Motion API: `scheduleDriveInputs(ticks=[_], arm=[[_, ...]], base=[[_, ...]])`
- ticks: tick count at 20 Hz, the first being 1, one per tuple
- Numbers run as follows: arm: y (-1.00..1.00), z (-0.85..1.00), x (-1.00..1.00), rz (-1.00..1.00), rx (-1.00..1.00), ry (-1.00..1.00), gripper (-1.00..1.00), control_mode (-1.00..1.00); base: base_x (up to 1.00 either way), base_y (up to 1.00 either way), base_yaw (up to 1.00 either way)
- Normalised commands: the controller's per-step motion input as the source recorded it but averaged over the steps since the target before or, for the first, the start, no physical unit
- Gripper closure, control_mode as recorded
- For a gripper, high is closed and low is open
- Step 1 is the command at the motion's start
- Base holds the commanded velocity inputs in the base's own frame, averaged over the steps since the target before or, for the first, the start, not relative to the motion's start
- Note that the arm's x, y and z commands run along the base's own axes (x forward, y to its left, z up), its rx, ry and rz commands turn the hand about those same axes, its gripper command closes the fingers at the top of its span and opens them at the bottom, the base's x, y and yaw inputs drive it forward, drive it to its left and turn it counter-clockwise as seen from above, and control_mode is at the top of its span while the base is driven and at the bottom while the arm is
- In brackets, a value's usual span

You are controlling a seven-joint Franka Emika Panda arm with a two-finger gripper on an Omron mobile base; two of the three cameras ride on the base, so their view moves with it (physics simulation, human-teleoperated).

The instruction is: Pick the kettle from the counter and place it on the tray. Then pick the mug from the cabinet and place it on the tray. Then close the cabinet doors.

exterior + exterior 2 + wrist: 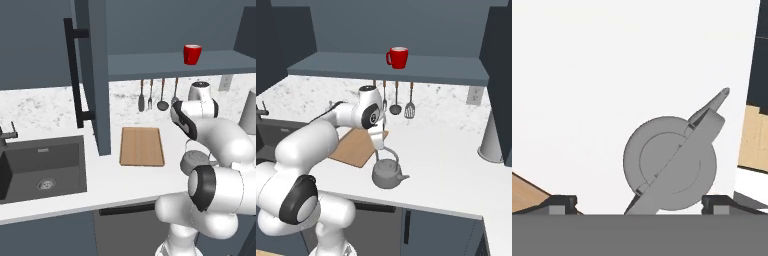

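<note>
The grey kettle (387, 174) stands on the white counter (446, 165), just right of the wooden tray (353, 148). My gripper (379, 145) hangs open directly above the kettle's arched handle, pointing down. In the hand view, the kettle (669, 162) lies below, and the two fingertips (563, 202) stand wide apart on either side of it, touching nothing. From the left base view, the kettle (194, 161) is partly hidden behind my arm, with the bare tray (142, 146) to its left. The red mug (192, 54) sits on the cabinet shelf (165, 64). One cabinet door (92, 75) stands open.
Several utensils (156, 96) hang on the backsplash behind the tray. A dark sink (42, 167) is set into the counter at the left. A tall grey container (491, 135) stands at the far right, next to another open door (500, 75).
</note>
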Motion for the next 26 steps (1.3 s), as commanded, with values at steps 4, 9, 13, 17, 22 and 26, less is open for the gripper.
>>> scheduleDriveInputs(ticks=[4,9,13,17,22,26], arm=[[-0.04,0.11,-0.02,-0.02,0.0,0.0,-1.0,-1.0],[-0.22,-0.06,-0.04,-0.05,0.0,0.03,-1.0,-1.0],[-0.14,-0.33,0.0,-0.05,0.0,0.06,-1.0,-1.0],[-0.01,-0.49,0.01,-0.02,0.0,0.01,-1.0,-1.0],[0.0,-0.54,0.0,0.0,0.0,0.0,-1.0,-1.0],[0.0,-0.45,0.0,0.0,0.0,-0.03,-1.0,-1.0]], base=[[0.0,0.0,0.0],[0.0,0.0,0.0],[0.0,0.0,0.0],[0.0,0.0,0.0],[0.0,0.0,0.0],[0.0,0.0,0.0]])
